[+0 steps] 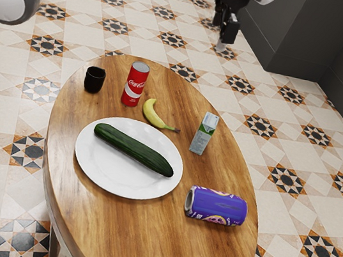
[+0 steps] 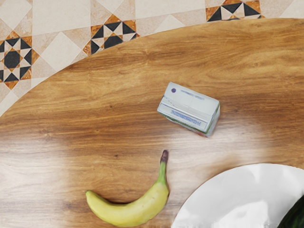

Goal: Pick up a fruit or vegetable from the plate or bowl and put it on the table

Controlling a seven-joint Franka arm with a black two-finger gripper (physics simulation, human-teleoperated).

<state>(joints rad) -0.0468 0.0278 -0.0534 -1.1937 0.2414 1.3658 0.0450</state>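
Note:
High up in the exterior view, my gripper hangs above the level of the tabletop, apart from the cucumber and plate. A long dark green cucumber lies across the white oval plate. Beside the plate, directly on the wooden table, rests a yellow banana. The wrist view has the banana, part of the plate and a dark bit of the cucumber at the picture's edge.
A red cola can and a black cup stand near the table's far end. An upright small carton is beyond the banana's stem, also seen from above as a pale carton. A purple can lies on its side.

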